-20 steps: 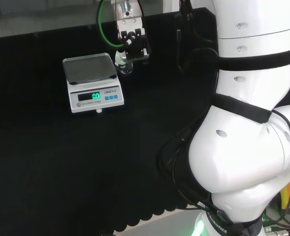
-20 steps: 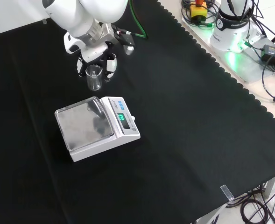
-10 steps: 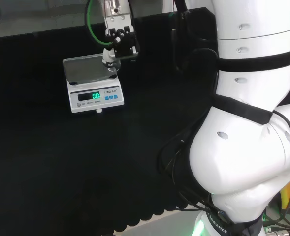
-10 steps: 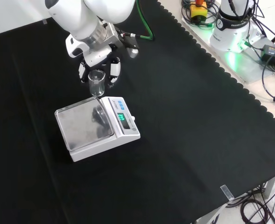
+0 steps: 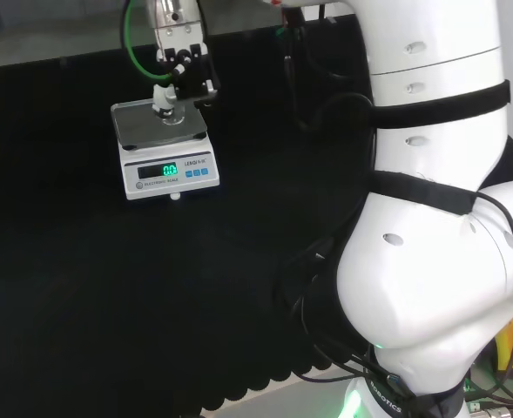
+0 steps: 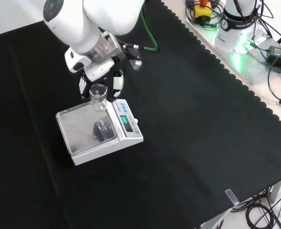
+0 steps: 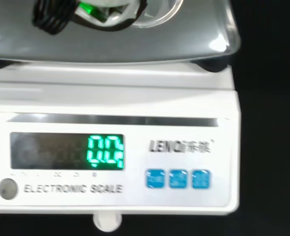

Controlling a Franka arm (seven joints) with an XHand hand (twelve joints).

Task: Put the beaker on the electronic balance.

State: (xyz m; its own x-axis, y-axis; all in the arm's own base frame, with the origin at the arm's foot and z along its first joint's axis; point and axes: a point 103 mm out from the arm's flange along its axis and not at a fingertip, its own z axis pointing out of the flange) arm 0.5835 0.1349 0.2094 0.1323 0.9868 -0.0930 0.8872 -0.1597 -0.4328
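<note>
My hand (image 6: 102, 78), fingers curled round the beaker (image 6: 98, 95), held it over the balance (image 6: 98, 130) pan, seemingly just clear of it, upright and ready for setting down.

The white arm (image 6: 90, 21) reaches down, its hand (image 6: 102, 78) pointing downward with fingers curled in a grasp.

Clear glassy beaker (image 6: 98, 96), glossy white plastic balance (image 6: 98, 130) with a shiny metal pan, matt black cloth (image 6: 192, 124)
</note>
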